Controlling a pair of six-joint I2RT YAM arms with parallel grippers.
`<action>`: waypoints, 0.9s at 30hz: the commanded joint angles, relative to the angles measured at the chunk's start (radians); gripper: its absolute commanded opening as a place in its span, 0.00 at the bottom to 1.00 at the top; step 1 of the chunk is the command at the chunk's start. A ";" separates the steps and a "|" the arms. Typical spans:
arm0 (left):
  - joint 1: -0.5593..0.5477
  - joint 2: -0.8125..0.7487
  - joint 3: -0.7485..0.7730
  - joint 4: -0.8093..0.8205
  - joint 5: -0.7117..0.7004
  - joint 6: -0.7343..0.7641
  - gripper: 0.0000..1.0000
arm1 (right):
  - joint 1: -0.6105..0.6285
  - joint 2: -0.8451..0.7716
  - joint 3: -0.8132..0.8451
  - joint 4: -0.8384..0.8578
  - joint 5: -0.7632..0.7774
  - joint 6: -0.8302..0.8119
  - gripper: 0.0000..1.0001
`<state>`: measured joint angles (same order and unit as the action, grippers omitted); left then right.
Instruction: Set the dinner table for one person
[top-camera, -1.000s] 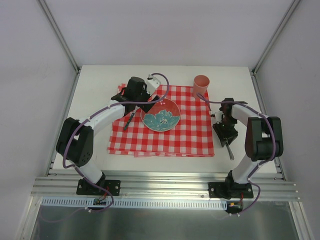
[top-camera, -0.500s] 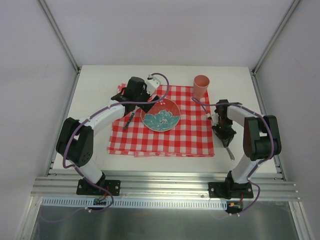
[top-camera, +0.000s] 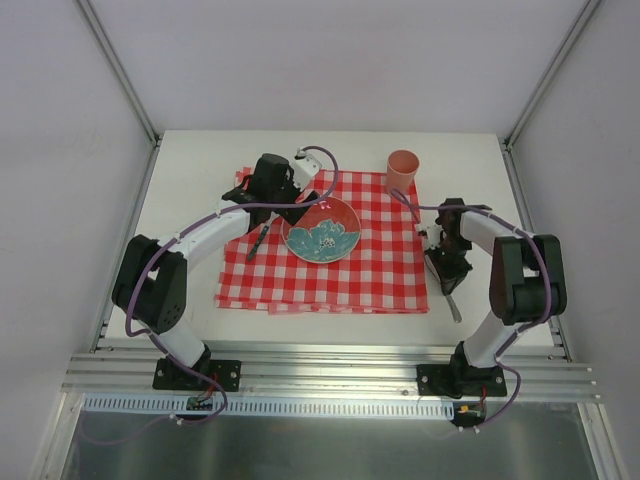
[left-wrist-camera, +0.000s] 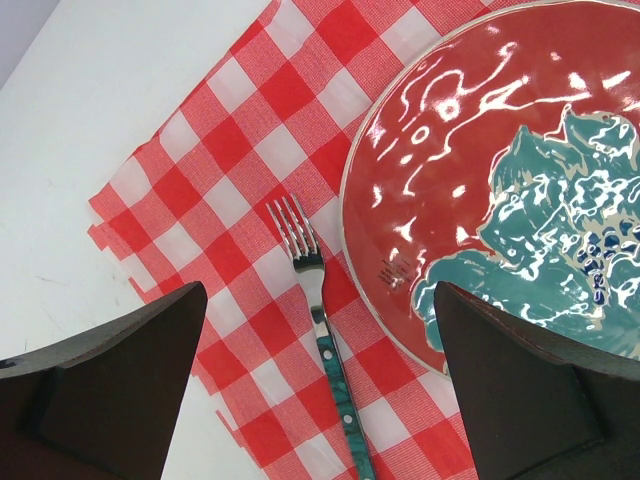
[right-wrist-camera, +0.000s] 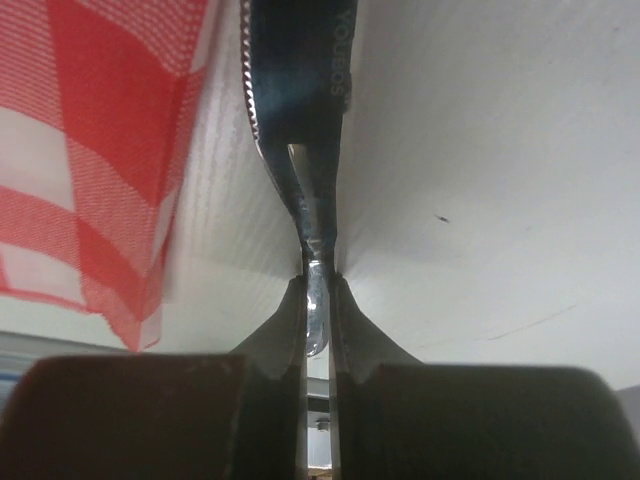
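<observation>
Off-white table (top-camera: 200, 170) is filling the top view from the rail at 6 o'clock back to the walls, with the checked cloth (top-camera: 380, 270) lying across its middle. The plate (top-camera: 322, 230) is sitting on the cloth just toward 12 o'clock of centre, and the cup (top-camera: 402, 170) is standing at the cloth's 1 o'clock corner. The left gripper (left-wrist-camera: 320, 290) is hanging with its fingers spread wide over the fork (left-wrist-camera: 296, 225), which is lying at the plate's 9 o'clock. The right gripper (right-wrist-camera: 317, 285) is pinching the knife (right-wrist-camera: 298, 110) between closed fingers, just off the cloth's edge at 4 o'clock.
</observation>
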<state>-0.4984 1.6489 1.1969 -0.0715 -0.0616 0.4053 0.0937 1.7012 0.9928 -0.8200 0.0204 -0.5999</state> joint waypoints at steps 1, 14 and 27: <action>-0.011 -0.054 -0.008 0.021 0.019 -0.013 0.99 | -0.054 0.034 0.079 -0.086 -0.167 0.034 0.00; -0.011 -0.081 -0.036 0.021 0.009 0.007 0.99 | -0.328 0.236 0.187 -0.198 -0.554 0.045 0.00; -0.014 -0.061 -0.016 0.022 0.008 0.013 0.99 | -0.407 0.325 0.211 -0.225 -0.609 0.025 0.00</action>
<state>-0.4988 1.6146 1.1656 -0.0681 -0.0616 0.4084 -0.3107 2.0277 1.1805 -1.0328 -0.5625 -0.5587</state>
